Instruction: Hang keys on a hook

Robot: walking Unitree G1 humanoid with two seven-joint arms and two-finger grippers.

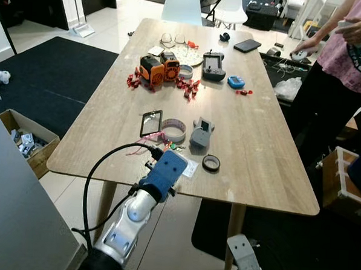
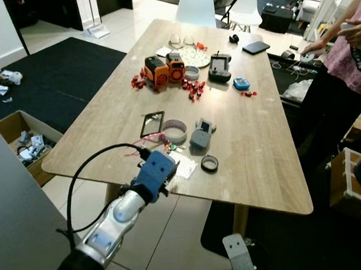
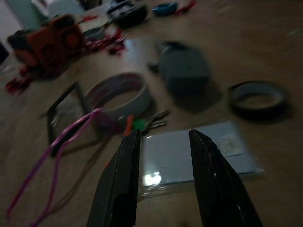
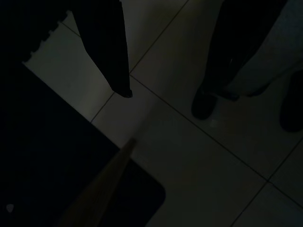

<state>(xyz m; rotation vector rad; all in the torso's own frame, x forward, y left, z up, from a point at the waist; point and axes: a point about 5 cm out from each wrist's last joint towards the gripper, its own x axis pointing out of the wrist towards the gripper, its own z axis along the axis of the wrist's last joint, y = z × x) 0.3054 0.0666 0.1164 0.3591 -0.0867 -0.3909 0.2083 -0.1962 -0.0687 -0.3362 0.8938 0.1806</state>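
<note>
Left end effector (image 3: 161, 135) released over plastic card (image 3: 199, 158), keys (image 3: 147, 124) just beyond, tape roll (image 3: 118, 94) & pink cord (image 3: 61, 146) crowding them

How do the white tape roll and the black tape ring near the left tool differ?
The white tape roll is pale, wide and tall-walled; the black tape ring is dark, smaller and low. The white roll sits beside the keys and pink cord; the black ring lies apart, past the clear card sleeve. The open left tool points nearer the roll. Both lie flat on the table.
</note>
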